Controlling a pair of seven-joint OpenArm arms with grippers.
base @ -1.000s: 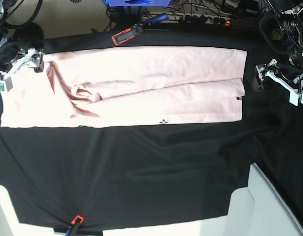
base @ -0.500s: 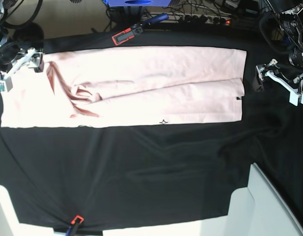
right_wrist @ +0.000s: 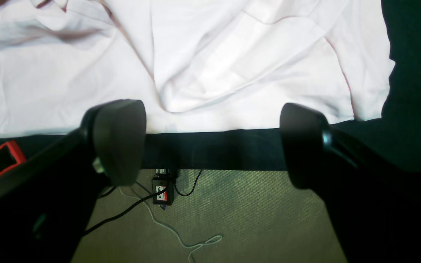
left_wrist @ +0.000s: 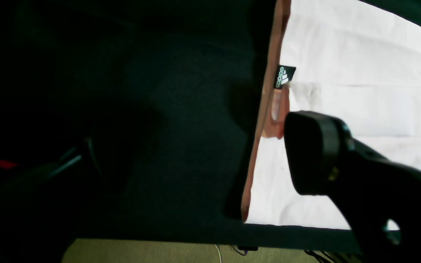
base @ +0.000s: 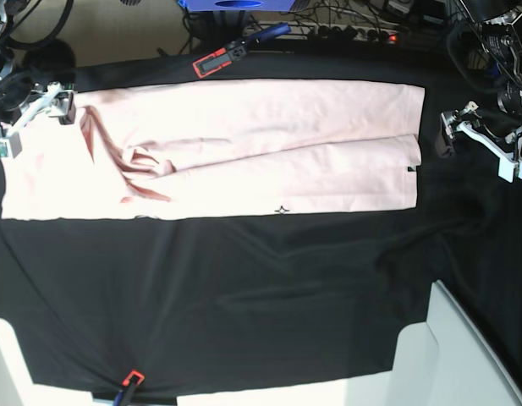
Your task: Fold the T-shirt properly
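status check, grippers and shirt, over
Left gripper open, off the hem end. Right gripper open at the collar end, empty. T-shirt folded lengthwise into a band, bunched toward the collar end. Nothing in the way.

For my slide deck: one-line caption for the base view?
Pale pink cotton T-shirt folded lengthwise on black table cloth, both grippers beside its ends.

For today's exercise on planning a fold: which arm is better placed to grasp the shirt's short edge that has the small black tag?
The left. Its gripper hangs just beside that edge of the T-shirt, and the left wrist view shows the black tag close ahead. The right gripper is open at the far end.
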